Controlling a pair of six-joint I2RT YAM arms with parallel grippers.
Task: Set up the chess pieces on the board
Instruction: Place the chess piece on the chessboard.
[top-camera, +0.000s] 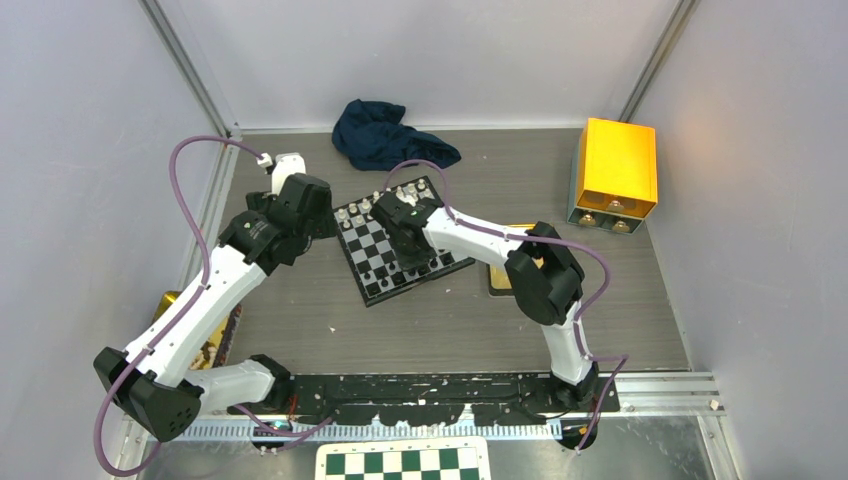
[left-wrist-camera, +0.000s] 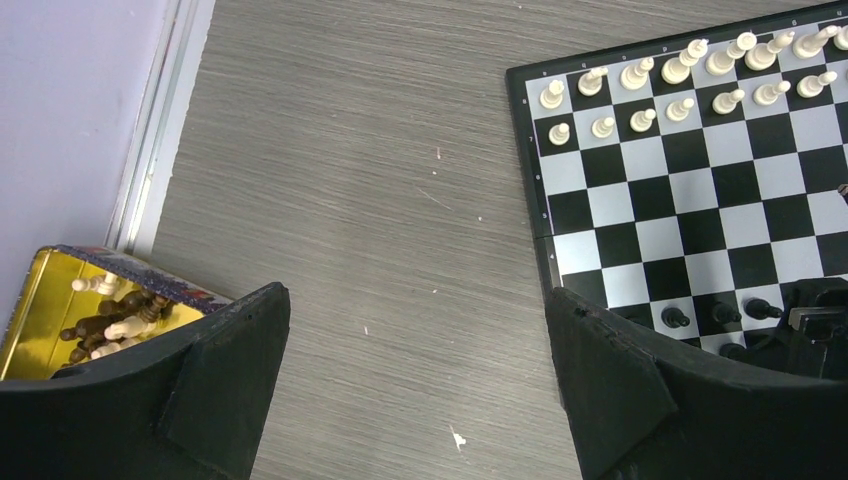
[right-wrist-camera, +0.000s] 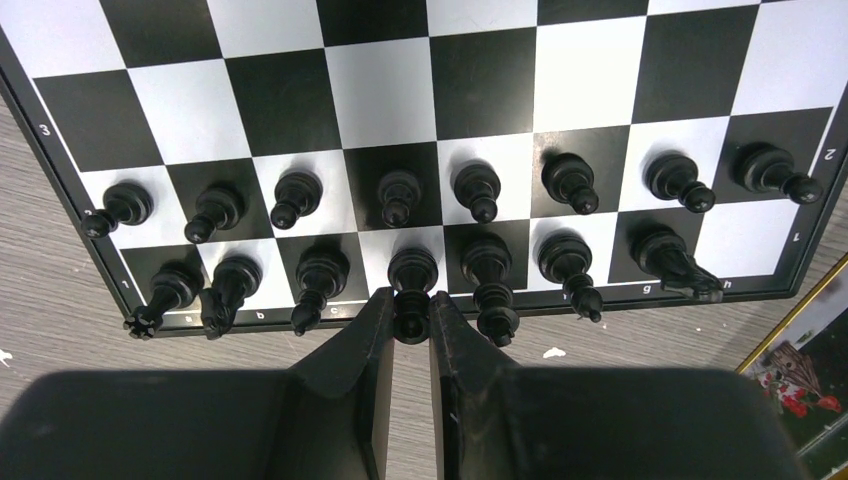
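- your right tool (right-wrist-camera: 412, 308) is pinching the top of a black piece (right-wrist-camera: 412, 268); its fingers (right-wrist-camera: 372, 340) are pressed in on either side of it.
- that piece stands in the back row, on the fourth square from the left in the right wrist view, at the board (right-wrist-camera: 380, 90) edge nearest the tool.
- the other black pieces (right-wrist-camera: 480, 190) stand in two rows along that same edge, all upright.
- the white pieces (left-wrist-camera: 680, 75) stand in two rows along the opposite edge of the board.
- your left tool (left-wrist-camera: 415, 300) is spread wide and grips nothing; it hangs over bare desk (left-wrist-camera: 380, 150) between the board's left edge and a gold-lined tin (left-wrist-camera: 130, 275).
- the tin sits at the desk's left edge with brown and cream pieces lying inside it.
- a blue cloth (top-camera: 385, 135) lies at the desk's far edge, and a yellow box (top-camera: 615, 170) is in the far right corner.
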